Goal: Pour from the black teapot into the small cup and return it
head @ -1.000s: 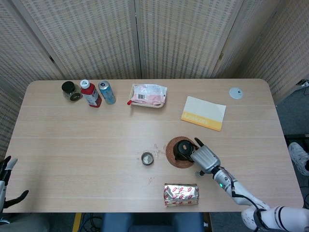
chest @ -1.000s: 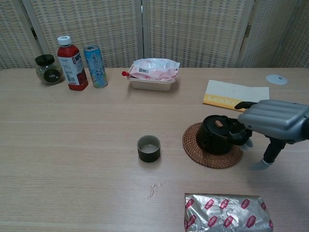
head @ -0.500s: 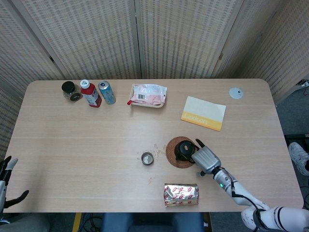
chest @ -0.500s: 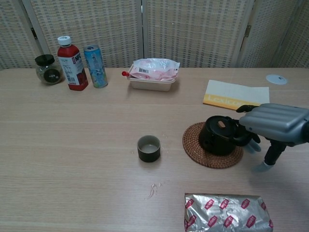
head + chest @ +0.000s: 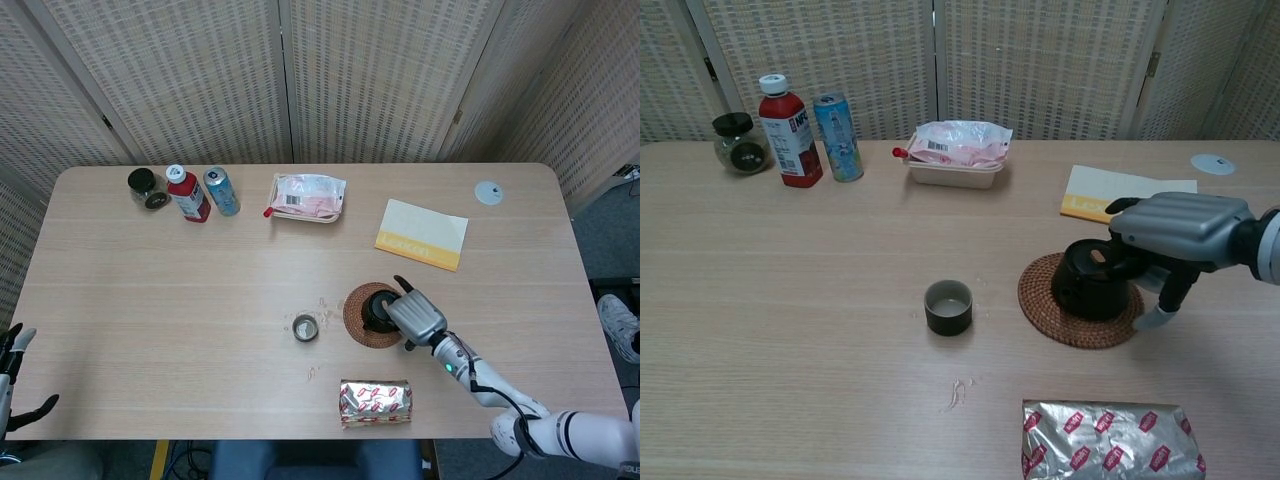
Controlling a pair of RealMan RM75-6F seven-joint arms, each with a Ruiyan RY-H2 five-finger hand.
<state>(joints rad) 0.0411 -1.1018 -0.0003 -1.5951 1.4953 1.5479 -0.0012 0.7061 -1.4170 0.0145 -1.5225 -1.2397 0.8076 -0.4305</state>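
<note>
The black teapot [image 5: 1088, 285] stands upright on a round woven coaster [image 5: 1040, 300] right of the table's middle, and shows from above as the teapot [image 5: 376, 305]. My right hand [image 5: 1175, 228] lies over its right side, fingers reaching across the handle. Its thumb [image 5: 1162, 312] points down to the table beside the coaster, apart from the pot. A closed grip does not show. The small dark cup [image 5: 948, 305] sits left of the coaster, also the cup [image 5: 305, 327]. My left hand [image 5: 15, 375] hangs off the table's near left corner with fingers apart, holding nothing.
A silver foil packet [image 5: 1105, 440] lies near the front edge below the coaster. A white and yellow booklet [image 5: 1120, 190] lies behind the teapot. At the back stand a dark jar [image 5: 737, 142], a red bottle [image 5: 788, 130], a blue can [image 5: 838, 135] and a snack tray [image 5: 955, 150].
My right hand has moved left and closed in over the teapot's handle side. The teapot, coaster and cup have stayed where they were, and the left hand is still.
</note>
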